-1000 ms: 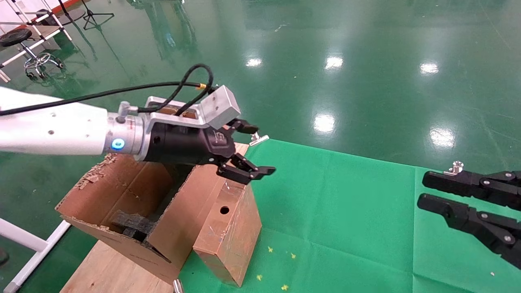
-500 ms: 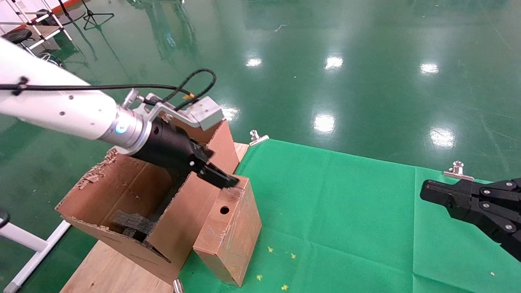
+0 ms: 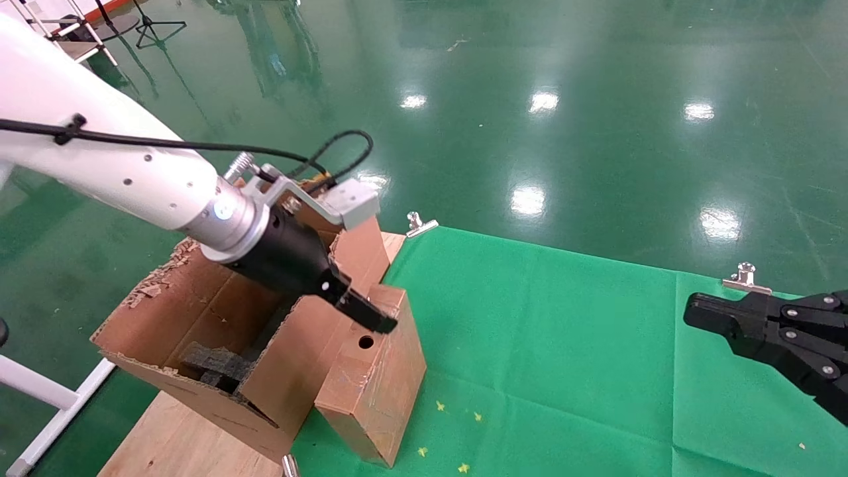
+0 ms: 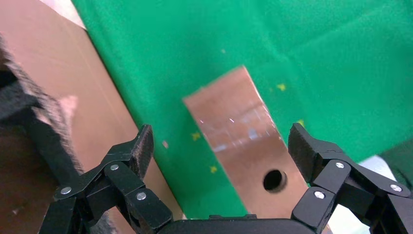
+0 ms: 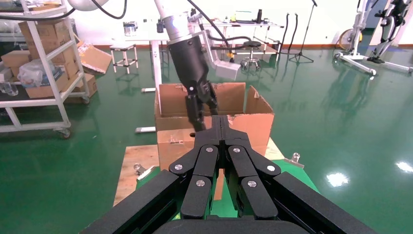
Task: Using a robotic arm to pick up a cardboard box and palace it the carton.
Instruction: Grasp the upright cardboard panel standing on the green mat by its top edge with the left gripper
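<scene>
The small cardboard box (image 3: 377, 377), with a round hole in its top face, stands on the green cloth with a gap between it and the carton (image 3: 199, 311). The carton is large, with torn flap edges and black foam (image 3: 212, 364) inside. My left gripper (image 3: 372, 318), on the white arm, points down just above the box's far end, beside the hole. In the left wrist view the gripper (image 4: 221, 141) is open. One finger is past the box's (image 4: 238, 122) side, the other is over the cloth by the carton wall (image 4: 63, 87). My right gripper (image 3: 692, 311) is shut and empty at the right edge.
A green cloth (image 3: 563, 344) covers the table, held by metal clips (image 3: 417, 225) (image 3: 745, 275). The carton stands on a wooden board (image 3: 179, 437) at the left. The right wrist view shows the right gripper (image 5: 220, 122), the carton (image 5: 255, 119) and shelving (image 5: 44, 63) beyond it.
My left gripper has tilted downward and come down from above the carton's edge to the top of the small box. My right gripper has just shut and has stayed in place.
</scene>
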Motion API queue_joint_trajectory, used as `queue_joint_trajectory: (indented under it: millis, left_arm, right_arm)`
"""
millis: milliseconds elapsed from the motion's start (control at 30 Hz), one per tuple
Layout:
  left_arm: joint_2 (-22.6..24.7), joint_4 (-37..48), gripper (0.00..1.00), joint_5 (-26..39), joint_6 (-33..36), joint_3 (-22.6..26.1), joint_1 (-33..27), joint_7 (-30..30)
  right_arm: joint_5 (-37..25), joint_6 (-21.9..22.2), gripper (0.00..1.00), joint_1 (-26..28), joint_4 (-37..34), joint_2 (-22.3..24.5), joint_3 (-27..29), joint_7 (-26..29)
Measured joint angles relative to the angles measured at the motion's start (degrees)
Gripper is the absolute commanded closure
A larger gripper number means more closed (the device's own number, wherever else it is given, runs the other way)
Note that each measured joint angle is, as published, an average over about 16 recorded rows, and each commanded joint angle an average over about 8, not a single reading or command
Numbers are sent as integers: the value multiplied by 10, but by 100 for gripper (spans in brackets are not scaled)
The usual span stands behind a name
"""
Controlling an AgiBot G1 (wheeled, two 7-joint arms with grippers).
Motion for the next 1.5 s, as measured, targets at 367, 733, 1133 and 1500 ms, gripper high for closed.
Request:
queue_joint_trajectory:
  millis: [367,733,1133,1500]
  left_arm:
    - [10,-3,0,-33,-9,95,-36,-7]
    - [16,-6,61,-40,-16,132,-57,3]
    - [15,-6,100,-40,-16,130,-55,2]
    - [15,-5,100,-39,-15,127,-53,1]
  right_arm:
    - [0,0,100,0,0,0,0,0]
    - [0,0,0,0,0,0,0,0]
    - [0,0,0,0,0,0,0,0]
    - [0,0,0,0,0,0,0,0]
